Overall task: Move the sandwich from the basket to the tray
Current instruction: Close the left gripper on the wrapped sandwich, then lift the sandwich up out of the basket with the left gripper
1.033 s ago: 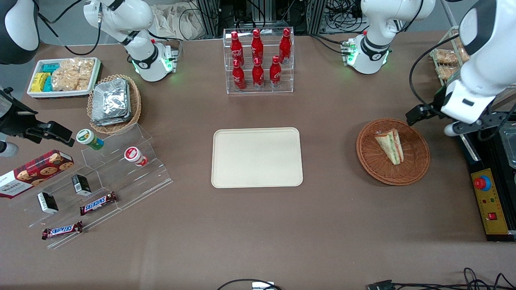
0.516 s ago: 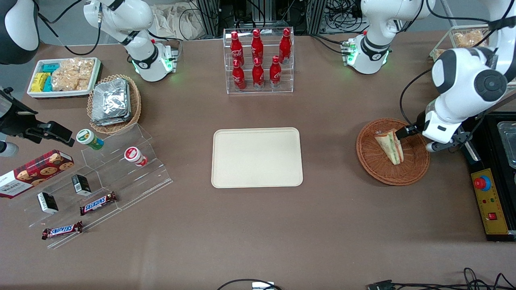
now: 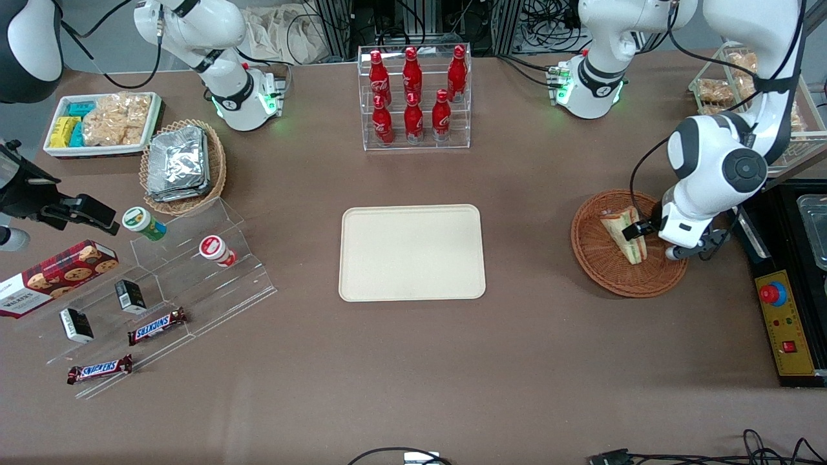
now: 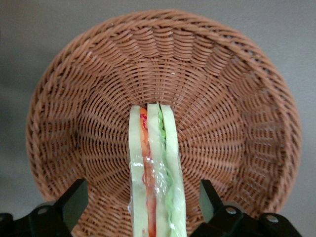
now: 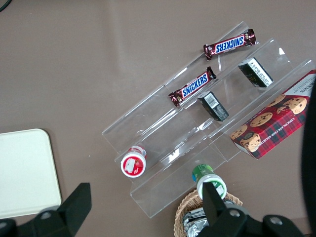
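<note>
The sandwich (image 3: 624, 235), a wrapped wedge of pale bread with green and red-orange layers, lies in the reddish-brown wicker basket (image 3: 597, 258) toward the working arm's end of the table. In the left wrist view the sandwich (image 4: 155, 170) stands on edge in the basket (image 4: 232, 123). The left arm's gripper (image 3: 649, 237) hangs low over the basket, its open fingers (image 4: 74, 200) straddling the sandwich with a gap on each side. The cream tray (image 3: 412, 252) lies bare at the table's middle.
A clear rack of red bottles (image 3: 413, 97) stands farther from the camera than the tray. A yellow control box with a red button (image 3: 782, 316) sits beside the basket at the table's end. A clear stepped stand with snacks (image 3: 161, 284) lies toward the parked arm's end.
The left arm swung in from the table's end and came down over the basket. Its gripper now straddles the sandwich, which has not moved.
</note>
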